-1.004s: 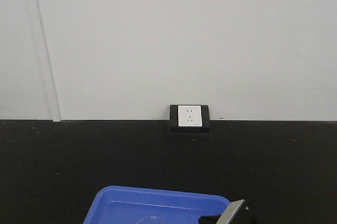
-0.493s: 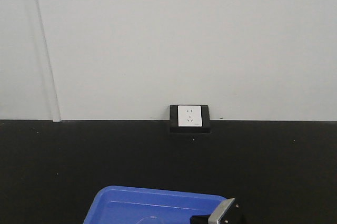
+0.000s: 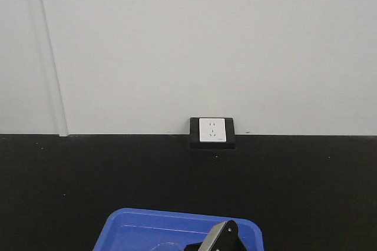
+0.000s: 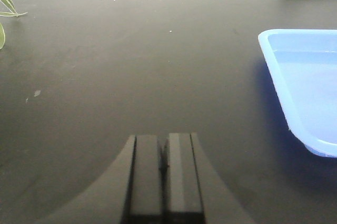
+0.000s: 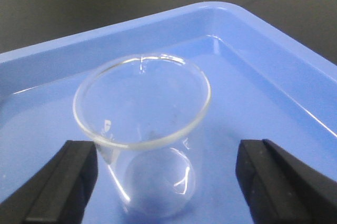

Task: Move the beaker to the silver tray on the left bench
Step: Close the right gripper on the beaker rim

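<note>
Beaker (image 5: 142,134) position: upright on the floor of the blue tray (image 5: 221,19), clear glass, nothing inside, rim uppermost. My right gripper (image 5: 166,161) is spread wide, with one finger (image 5: 58,182) on each side of the glass. The finger at the right of the wrist view stands clear of the beaker. The other lies just beside its wall, and I cannot tell whether it touches. The blue tray rests on the black worktop (image 4: 131,61). My left gripper (image 4: 164,145) hovers over bare worktop to the left of the tray, jaws pressed together with nothing between them. In the front view, a white wall (image 3: 206,45) backs the worktop, with a wall socket (image 3: 212,131) at the joint. Part of my right arm (image 3: 221,240) shows over the tray. A green leaf (image 4: 4,11) enters the left wrist view at its far left edge.
</note>
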Robot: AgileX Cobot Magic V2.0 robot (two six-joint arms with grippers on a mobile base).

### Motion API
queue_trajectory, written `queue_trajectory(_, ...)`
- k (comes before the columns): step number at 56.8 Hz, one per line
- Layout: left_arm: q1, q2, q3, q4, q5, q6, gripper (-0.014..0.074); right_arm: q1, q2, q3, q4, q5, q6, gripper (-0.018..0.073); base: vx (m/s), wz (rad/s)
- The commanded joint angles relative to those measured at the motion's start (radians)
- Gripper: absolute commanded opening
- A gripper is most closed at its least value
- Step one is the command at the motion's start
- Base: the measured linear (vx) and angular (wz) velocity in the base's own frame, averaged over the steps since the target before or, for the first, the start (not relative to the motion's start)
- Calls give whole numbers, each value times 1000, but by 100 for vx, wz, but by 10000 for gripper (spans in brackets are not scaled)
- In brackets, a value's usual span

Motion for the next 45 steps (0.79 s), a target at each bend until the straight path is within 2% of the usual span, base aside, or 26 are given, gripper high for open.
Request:
queue_trajectory(1,-6,-16,28,-2,-77,-1,1,0,-34,-24,18,-75,-2,583,0,0)
queue_trajectory(23,-6,-16,28,-2,-77,-1,1,2,57,-127,10,-151,73,583,0,0)
queue_trajectory(38,-6,-16,28,-2,-77,-1,1,51,108,-248,7,-115,106,582,0,0)
queue_trajectory(45,-6,-16,28,-2,-77,-1,1,71,136,-289,18,-109,109,548,0,0)
